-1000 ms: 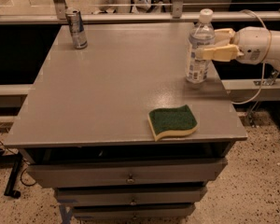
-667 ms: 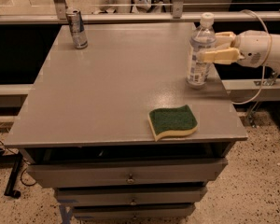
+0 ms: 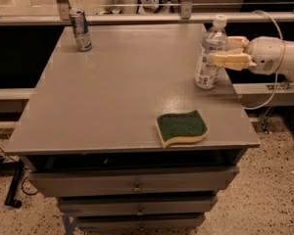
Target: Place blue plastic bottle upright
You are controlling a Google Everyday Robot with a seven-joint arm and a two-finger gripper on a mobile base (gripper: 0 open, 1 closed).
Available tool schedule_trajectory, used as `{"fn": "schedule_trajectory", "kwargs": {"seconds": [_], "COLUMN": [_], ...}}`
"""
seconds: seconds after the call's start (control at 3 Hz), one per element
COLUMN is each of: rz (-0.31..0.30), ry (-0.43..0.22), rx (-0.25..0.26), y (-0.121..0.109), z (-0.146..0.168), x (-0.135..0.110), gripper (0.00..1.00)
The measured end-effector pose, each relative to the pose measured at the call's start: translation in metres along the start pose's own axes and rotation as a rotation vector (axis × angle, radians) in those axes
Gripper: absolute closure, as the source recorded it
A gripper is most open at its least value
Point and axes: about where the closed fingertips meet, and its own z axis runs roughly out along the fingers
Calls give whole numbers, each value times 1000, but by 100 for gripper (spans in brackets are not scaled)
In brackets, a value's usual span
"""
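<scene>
The blue plastic bottle [image 3: 208, 58] stands upright on the right side of the grey table [image 3: 122, 97], its white cap on top and its label facing me. My gripper [image 3: 220, 51] reaches in from the right at mid-height of the bottle. One cream finger lies across its front and the other behind it, and the gripper is opening around the bottle. The bottle's base rests on the tabletop.
A slim silver can [image 3: 81, 29] stands at the table's far left corner. A green and yellow sponge [image 3: 181, 128] lies near the front right edge. Drawers sit under the tabletop. A metal rail runs behind the table, and a cable hangs by the arm on the right.
The gripper and the bottle's top have shifted slightly right and down together. The bottle's base stays on the table. The can and sponge have not moved.
</scene>
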Motion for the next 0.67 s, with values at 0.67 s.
{"fn": "schedule_trajectory", "kwargs": {"seconds": [0.67], "rz": [-6], "ry": [23], "rx": [2], "y": [1], "z": [-9], "x": [5], "gripper": [0]}}
